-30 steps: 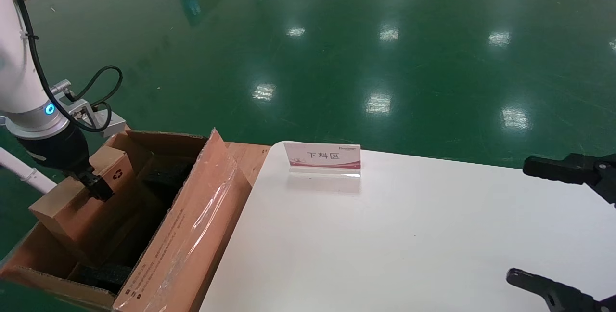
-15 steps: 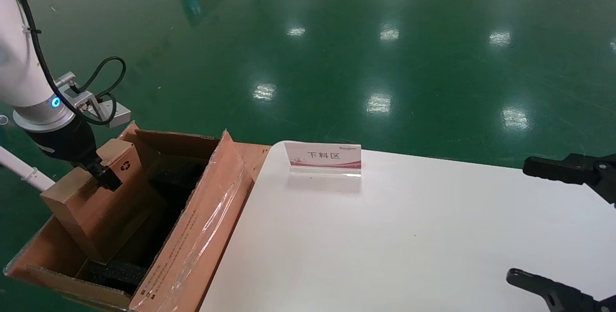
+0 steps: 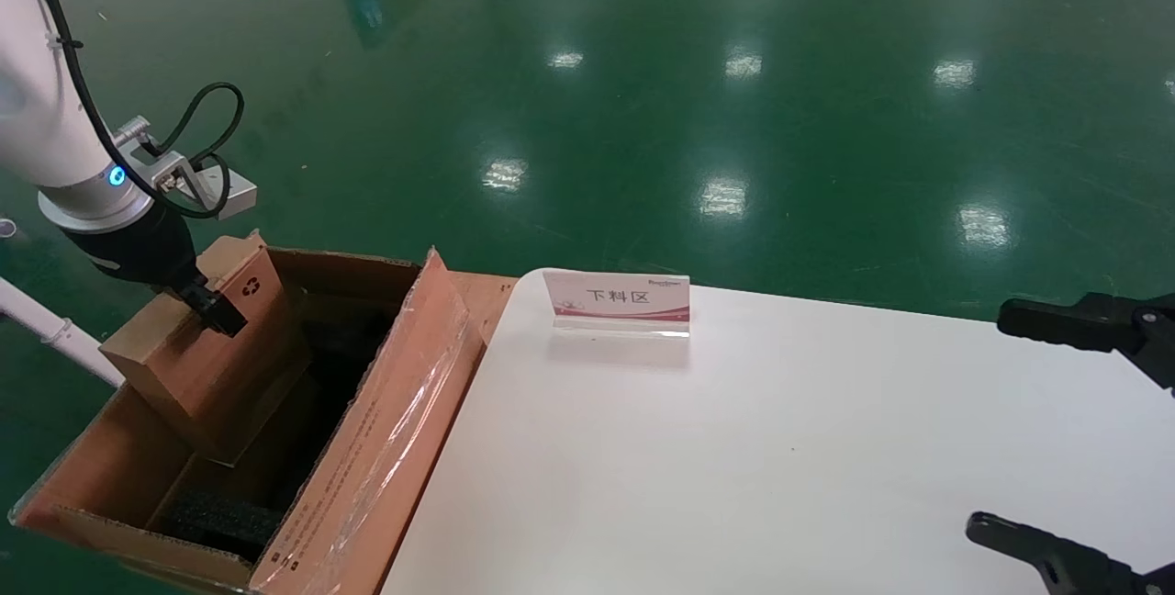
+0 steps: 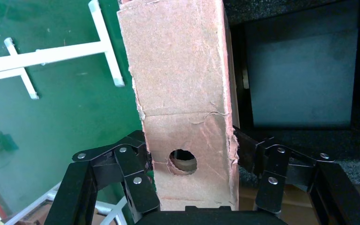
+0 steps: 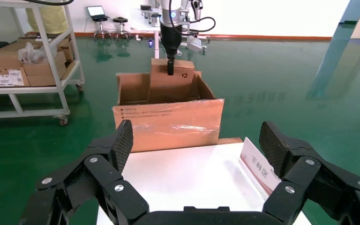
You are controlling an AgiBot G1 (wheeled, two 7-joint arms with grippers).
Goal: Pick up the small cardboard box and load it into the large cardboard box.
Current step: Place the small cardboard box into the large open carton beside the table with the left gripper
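Brown corrugated board fills the left side of the head view: the small cardboard box [image 3: 197,352], slim, with a black recycling symbol near its upper end, hangs tilted at the left of the frame, its lower end dipping inside the large cardboard box [image 3: 367,448] while its upper part stands clear above the rim. In the left wrist view the slim box [image 4: 185,103] runs up the middle of the frame, with its round hole low down between the fingers. The left hand [image 3: 213,312] is closed on the box's upper end, its fingers [image 4: 136,180] pressed against both broad sides, so the pick-up part of the task looks done.

What is left, judging from this, is the loading itself: the box is only partly within the carton's opening and is carried by the hand, not resting on anything I can see. Black foam pads [image 3: 220,522] lie in the bottom of the carton, at the lower left of the frame, and the box has yet to be lowered down and let go. The carton's tall flap [image 3: 404,393], shiny with clear tape, stands just beside the white tabletop [image 3: 780,448], which holds a small sign [image 3: 617,298] near its upper left corner.

The right hand [image 3: 1065,430] sits idle at the right edge of the frame over the tabletop, spread wide and holding nothing.
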